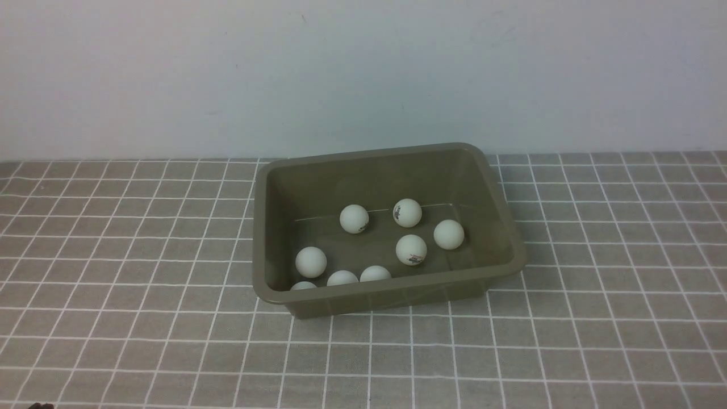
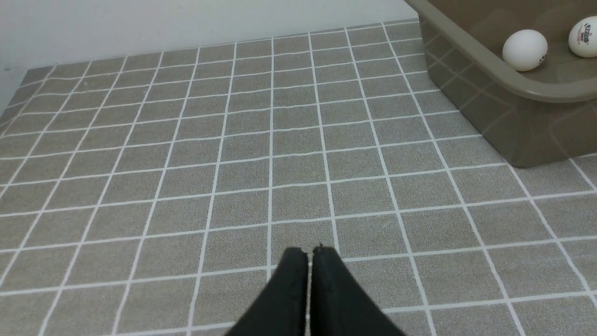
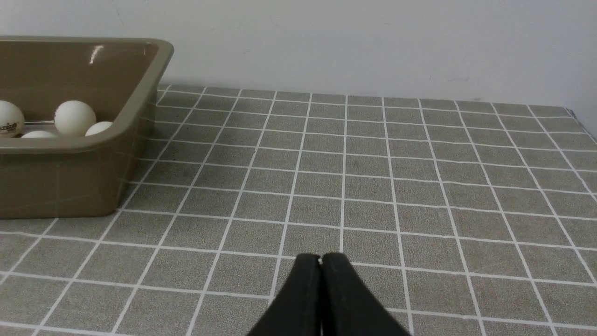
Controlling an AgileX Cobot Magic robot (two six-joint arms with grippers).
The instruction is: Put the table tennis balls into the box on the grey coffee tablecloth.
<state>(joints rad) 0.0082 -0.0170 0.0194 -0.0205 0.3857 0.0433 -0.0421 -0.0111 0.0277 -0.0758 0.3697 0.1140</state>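
The olive-brown box [image 1: 505, 218] stands on the grey coffee tablecloth [image 1: 113, 255] in the middle of the front view. Several white table tennis balls [image 1: 411, 249] lie inside it, some along its near wall. Neither arm reaches into the front view. In the left wrist view my left gripper [image 2: 310, 254] is shut and empty above bare cloth, with the box [image 2: 489, 65] and two balls [image 2: 524, 50] off to one side. My right gripper [image 3: 320, 258] is likewise shut with nothing in it, and the box [image 3: 135, 102] with balls [image 3: 74, 117] sits apart from it.
A plain pale wall [image 1: 363, 74] rises right behind the table. The checked cloth covers the whole tabletop around the box. The cloth's far edge [image 3: 578, 123] shows at one corner in the right wrist view.
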